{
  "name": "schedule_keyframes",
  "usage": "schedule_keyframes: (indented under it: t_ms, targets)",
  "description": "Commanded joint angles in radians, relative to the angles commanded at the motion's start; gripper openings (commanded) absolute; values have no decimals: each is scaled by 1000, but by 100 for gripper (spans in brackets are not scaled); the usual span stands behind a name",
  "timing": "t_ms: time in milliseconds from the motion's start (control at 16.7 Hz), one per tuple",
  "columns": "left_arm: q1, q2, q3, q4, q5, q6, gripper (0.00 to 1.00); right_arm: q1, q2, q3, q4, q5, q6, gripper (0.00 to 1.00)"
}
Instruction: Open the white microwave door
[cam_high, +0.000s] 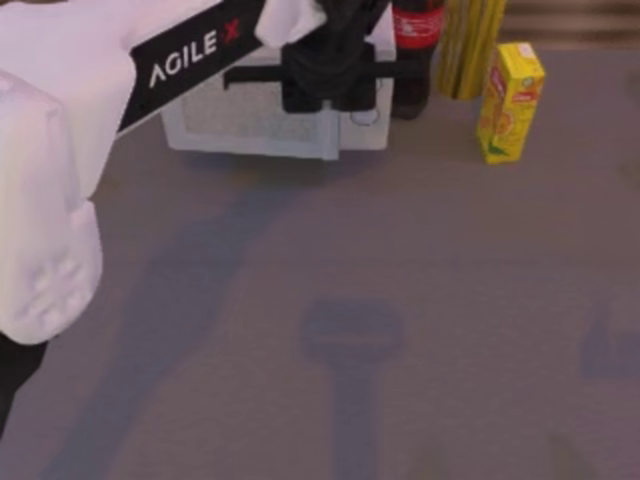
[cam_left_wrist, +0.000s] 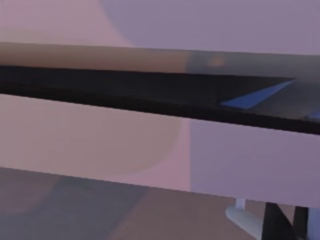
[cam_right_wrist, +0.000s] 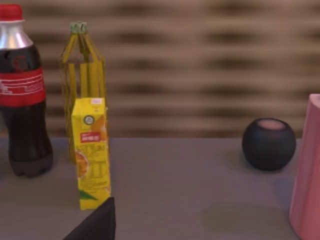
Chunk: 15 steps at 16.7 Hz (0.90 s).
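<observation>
- The microwave (cam_high: 270, 120) stands at the far edge of the table (cam_high: 400, 300), left of centre, with a cola bottle (cam_high: 415, 40) just beside its right end and a yellow juice carton (cam_high: 510, 100) further right.
- The left end effector (cam_high: 328, 85) hangs over the microwave's top front — right above the white microwave door (cam_high: 250, 120), near its right-hand edge.
- Whether its fingers are released or clenched, I cannot tell.
- The door looks still closed or barely ajar; its long axis runs left-right.
- The left arm is clearly nearer; the right end effector is out of sight.
</observation>
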Motion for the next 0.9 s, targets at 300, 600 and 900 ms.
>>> schedule_keyframes:
  t_ms: [300,600,900]
  targets:
    - [0,0,0,0,0,0,0,0,0,0,0,0,0,100]
    - [0,0,0,0,0,0,0,0,0,0,0,0,0,100]
    - [1,-36,-67,36,20,30,0,0,0,0,0,0,0,100]
